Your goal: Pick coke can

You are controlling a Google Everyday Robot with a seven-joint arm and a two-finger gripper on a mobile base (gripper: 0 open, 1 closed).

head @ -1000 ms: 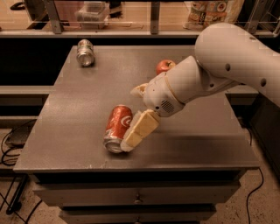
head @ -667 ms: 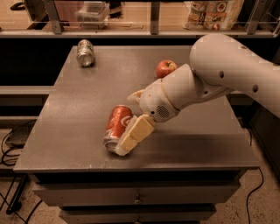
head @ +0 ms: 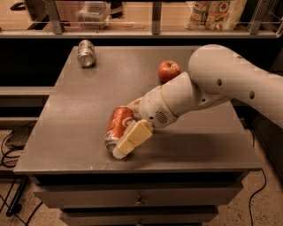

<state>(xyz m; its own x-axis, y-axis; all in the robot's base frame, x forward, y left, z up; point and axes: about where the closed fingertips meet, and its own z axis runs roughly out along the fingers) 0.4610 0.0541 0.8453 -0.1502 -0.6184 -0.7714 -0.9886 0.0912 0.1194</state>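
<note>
The coke can (head: 116, 127) is red with white script and lies on its side near the front middle of the grey table (head: 75, 110), silver end toward the front edge. My gripper (head: 124, 132) is down at the can, reaching in from the right on the white arm (head: 221, 84). Its cream near finger (head: 133, 139) lies along the can's right front side. The other finger (head: 135, 103) shows partly behind the can. The jaws stand open astride the can, which rests on the table.
A silver-grey can (head: 86, 53) lies at the back left of the table. A round red apple (head: 169, 70) sits at the back, just behind my arm. A shelf rail with bags (head: 216, 13) and a plastic box (head: 93, 13) runs behind the table.
My gripper has moved left and lower, closer onto the coke can. The can, the apple and the silver can have not moved.
</note>
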